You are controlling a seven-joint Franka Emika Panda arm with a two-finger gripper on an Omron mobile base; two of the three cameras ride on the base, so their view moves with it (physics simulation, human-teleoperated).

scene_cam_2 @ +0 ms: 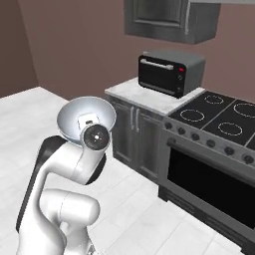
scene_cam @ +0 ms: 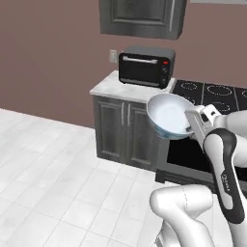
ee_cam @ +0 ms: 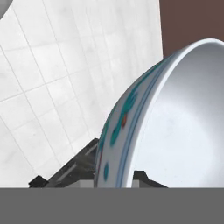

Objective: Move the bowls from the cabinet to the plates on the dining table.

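In the left base view, the patterned bowl (scene_cam: 169, 115) rides in the air in front of the stove (scene_cam: 212, 91), tipped steeply so its pale inside faces the camera. The gripper (scene_cam: 192, 126) pinches it at the right rim, jaws nearly closed on the thin wall. A hold on one edge only is the main risk: if the base drives or the arm swings fast, the bowl could pivot or slide out and fall to the tiled floor (scene_cam: 58, 183). The wall cabinet (scene_cam: 142, 17) hangs above the toaster oven (scene_cam: 146, 66), its top cut off by the frame; its doors look shut, though that is hard to confirm. The dining table and plates lie outside this picture, so how far the bowl has to travel cannot be judged.

In the right base view, the bowl (scene_cam_2: 74, 117) sits behind the robot's wrist (scene_cam_2: 95, 137), which covers the lower rim and the fingers, so the grip itself cannot be seen. The counter (scene_cam_2: 144, 97) and cabinet (scene_cam_2: 169, 17) stand well apart from the bowl, so collision seems unlikely for now.

In the hand view, the bowl (ee_cam: 175, 122) stands on edge, blue-green pattern outside, and the fingertips (ee_cam: 144, 178) are barely visible at its lower rim; how deeply they bite cannot be told.
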